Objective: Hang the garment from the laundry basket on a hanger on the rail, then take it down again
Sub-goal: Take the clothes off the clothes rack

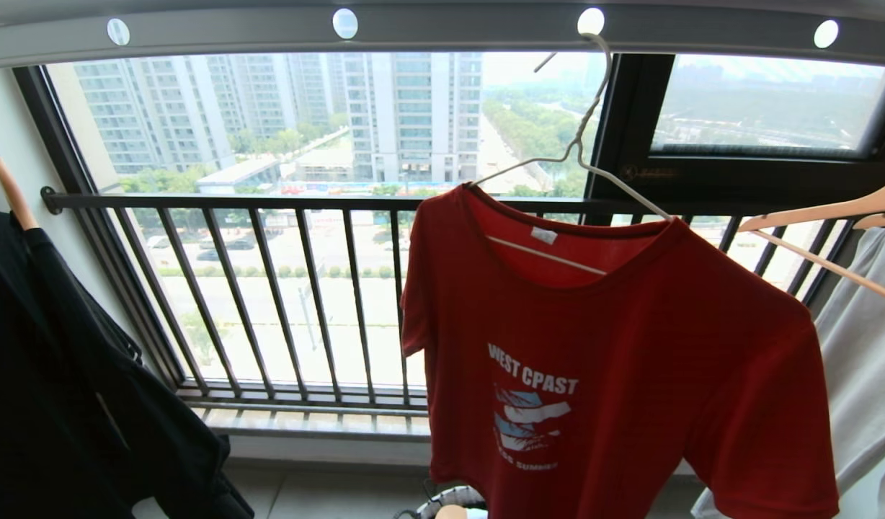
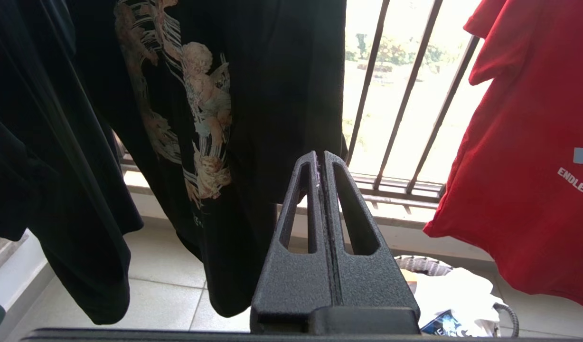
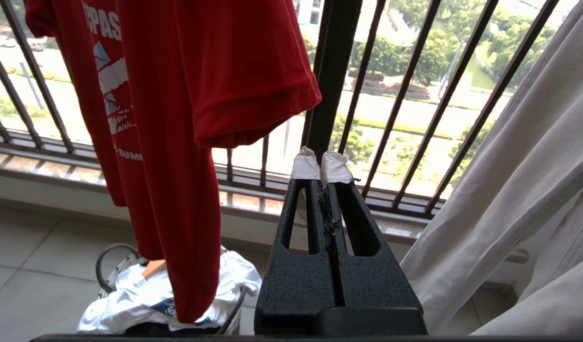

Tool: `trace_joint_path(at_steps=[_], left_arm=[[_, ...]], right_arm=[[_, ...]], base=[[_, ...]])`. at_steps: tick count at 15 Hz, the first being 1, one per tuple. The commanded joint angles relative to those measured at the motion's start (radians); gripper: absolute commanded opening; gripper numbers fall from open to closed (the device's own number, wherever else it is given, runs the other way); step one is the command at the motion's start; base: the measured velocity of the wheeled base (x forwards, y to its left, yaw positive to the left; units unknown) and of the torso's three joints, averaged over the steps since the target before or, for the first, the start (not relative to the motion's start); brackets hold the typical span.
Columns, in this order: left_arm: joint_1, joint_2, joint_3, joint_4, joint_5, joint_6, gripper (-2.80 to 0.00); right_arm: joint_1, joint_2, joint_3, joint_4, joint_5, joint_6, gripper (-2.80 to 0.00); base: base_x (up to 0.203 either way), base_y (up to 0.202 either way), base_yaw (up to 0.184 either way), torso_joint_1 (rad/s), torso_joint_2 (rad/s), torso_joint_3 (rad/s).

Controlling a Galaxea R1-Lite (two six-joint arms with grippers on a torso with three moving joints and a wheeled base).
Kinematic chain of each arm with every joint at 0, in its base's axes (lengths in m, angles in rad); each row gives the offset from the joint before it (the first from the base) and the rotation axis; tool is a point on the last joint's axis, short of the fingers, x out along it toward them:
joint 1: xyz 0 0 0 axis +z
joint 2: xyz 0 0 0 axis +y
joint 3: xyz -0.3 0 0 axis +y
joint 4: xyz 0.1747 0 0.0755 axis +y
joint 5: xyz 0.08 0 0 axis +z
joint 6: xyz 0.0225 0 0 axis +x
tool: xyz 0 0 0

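Hanging garment [image 1: 630, 360]: red T-shirt draped on the hanger [image 1: 579, 155], above and ahead of both sets of jaws, untouched by either.
Hanger hook: caught in a round hole of the rail [image 1: 442, 32] overhead.
Laundry basket [image 3: 112, 256]: on the floor below the shirt hem, white printed T-shirt [image 3: 135, 294] inside.
Left gripper [image 2: 320, 159]: jaws pressed together, empty, black shirt [image 2: 201, 95] just ahead, red shirt off to one side.
Right gripper [image 3: 321, 159]: taped jaws closed on nothing, red sleeve above, grey cloth [image 3: 524, 190] beside.
Backdrop: barred window railing [image 1: 269, 288].
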Motion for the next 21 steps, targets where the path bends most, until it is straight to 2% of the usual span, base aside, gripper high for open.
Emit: trace_joint_path(at_steps=[1,9,11,15,21], left_arm=[[0.0,0.001,0.0,0.0,0.001,-0.001,-2.8],[0.0,0.001,0.0,0.0,0.001,-0.001,-2.8],[0.0,0.001,0.0,0.0,0.001,-0.001,-2.8],[0.0,0.001,0.0,0.0,0.001,0.0,-2.8],[0.0,0.001,0.0,0.0,0.001,-0.001,-2.8]], right_arm=[[0.0,0.002,0.002,0.0,-0.001,0.008,-2.8],[0.0,0.002,-0.003,0.005,-0.016,0.03,-2.8],[0.0,0.002,-0.039,0.014,-0.038,0.03,-2.8],[0.0,0.079,-0.239,0.128,-0.043,0.03,-2.8],[0.002,0.464,-0.556,0.175,-0.006,0.026,-2.8]], base=[[0.0,0.0,0.0,0.0,0.0,0.0],[0.0,0.0,0.0,0.0,0.0,0.0],[0.0,0.0,0.0,0.0,0.0,0.0],[0.0,0.0,0.0,0.0,0.0,0.0],[0.0,0.0,0.0,0.0,0.0,0.0]])
